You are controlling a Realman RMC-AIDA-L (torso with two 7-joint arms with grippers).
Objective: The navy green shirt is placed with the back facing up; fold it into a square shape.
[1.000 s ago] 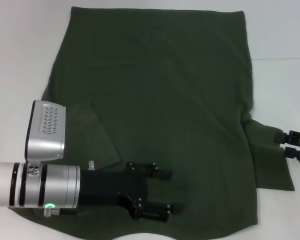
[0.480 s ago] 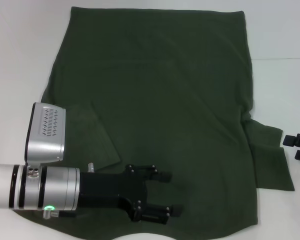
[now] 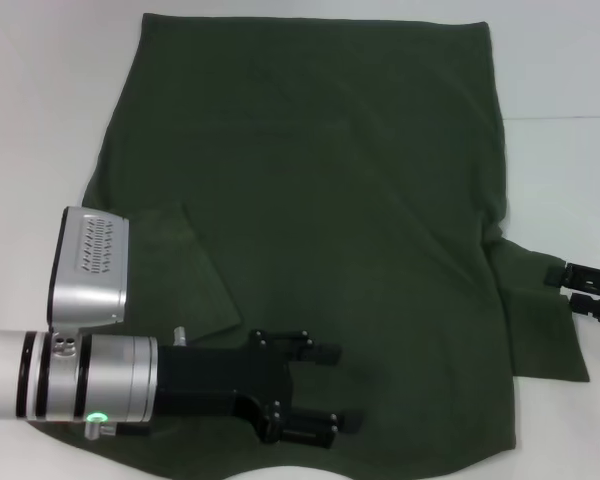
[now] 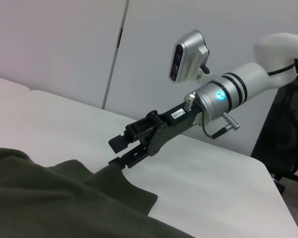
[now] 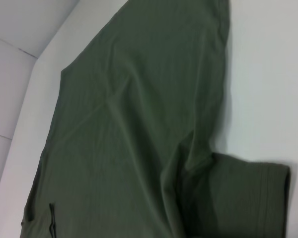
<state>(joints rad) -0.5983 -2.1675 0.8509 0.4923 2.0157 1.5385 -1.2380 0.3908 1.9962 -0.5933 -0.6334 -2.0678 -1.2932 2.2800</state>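
The navy green shirt (image 3: pixel 340 180) lies spread flat, plain side up, on the white table (image 3: pixel 40 100). Its left sleeve (image 3: pixel 185 270) is folded in over the body. Its right sleeve (image 3: pixel 540 320) lies out flat to the right. My left gripper (image 3: pixel 335 388) is open and empty, held over the shirt's near middle. My right gripper (image 3: pixel 572 285) is open at the outer edge of the right sleeve. In the left wrist view the right gripper (image 4: pixel 120 151) has its jaws apart, the lower one touching the sleeve's corner (image 4: pixel 109 166). The right wrist view shows the shirt (image 5: pixel 139 124) and that sleeve (image 5: pixel 248 198).
Bare white table surrounds the shirt on the left, far side and right (image 3: pixel 570 180). The left arm's silver wrist and camera (image 3: pixel 90 260) cover the shirt's near left part. A dark office chair (image 4: pixel 288 144) stands beyond the table's right side.
My right gripper drew back to the right off the sleeve half a second ago and has now returned to the sleeve's edge. The left arm has barely shifted.
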